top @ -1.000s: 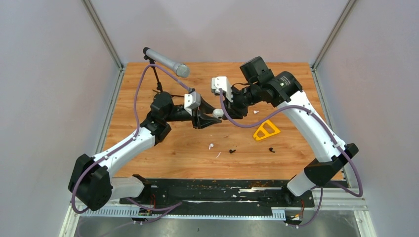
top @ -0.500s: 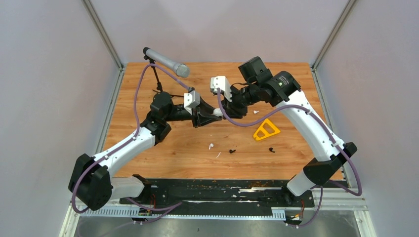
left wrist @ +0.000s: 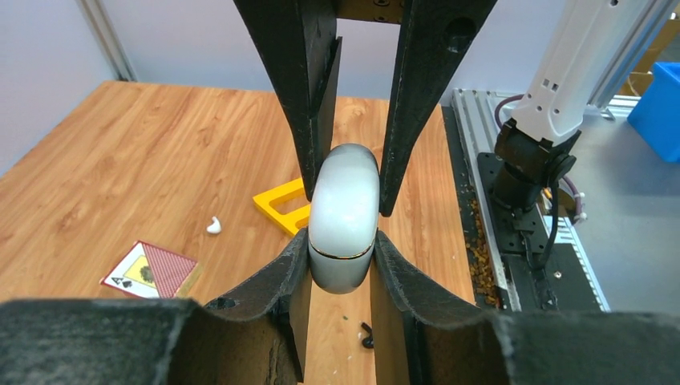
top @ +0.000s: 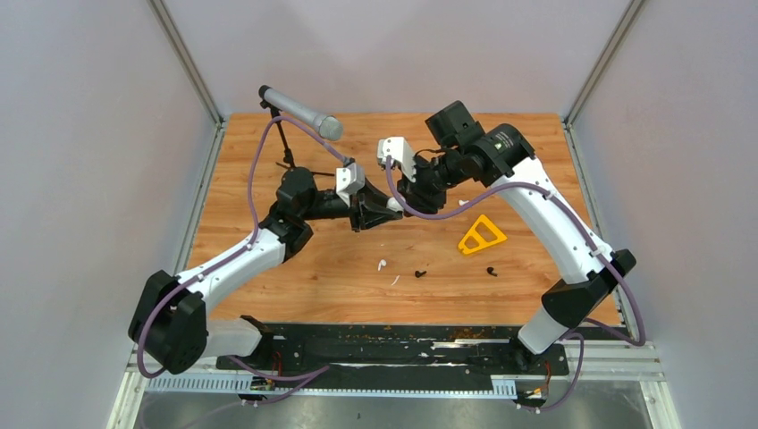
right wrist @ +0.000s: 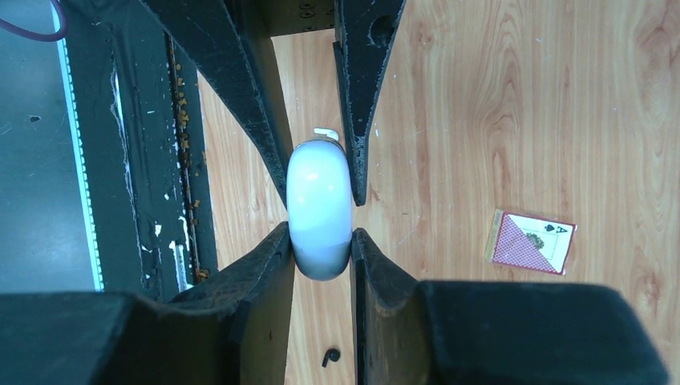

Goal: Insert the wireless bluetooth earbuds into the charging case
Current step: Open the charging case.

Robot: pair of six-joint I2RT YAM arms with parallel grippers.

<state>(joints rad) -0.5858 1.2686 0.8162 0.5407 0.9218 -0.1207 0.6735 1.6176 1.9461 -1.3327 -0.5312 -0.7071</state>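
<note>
The table (top: 268, 268) is boxed in by grey walls at 9, 12 and 3 o'clock, with metal posts (top: 188, 63) at the back corners. At 6 o'clock its near edge meets the black base plate (top: 393, 344). A microphone (top: 299, 112) on a stand leans over the back-left part, at 11 o'clock from the left gripper (top: 384, 207). A yellow triangle (top: 481, 235) lies at 4 o'clock from where the arms meet. Open wood runs down the left side and across the front strip toward the base plate.

The arms meet above mid-table. The left gripper and the right gripper (top: 404, 198) face each other tip to tip, and both are clamped on the white case (left wrist: 343, 216). It hangs on edge, clear of the wood. The left fingers (left wrist: 293, 265) pinch the end nearest its thin seam line, and the right fingers (left wrist: 309, 152) pinch the opposite end.

The earbuds lie on the wood, well apart from the case. A white earbud (top: 382, 264) sits at 6 o'clock from the grippers, with a white sliver (top: 394, 280) just beside it at 5 o'clock. A black earbud (top: 419, 273) lies near these at 3 o'clock. The other black earbud (top: 491, 270) lies at 6 o'clock from the triangle. In the left wrist view a second white earbud (left wrist: 213, 226) lies at 9 o'clock from the triangle, with a playing card (left wrist: 149, 269) near it at 8 o'clock.
</note>
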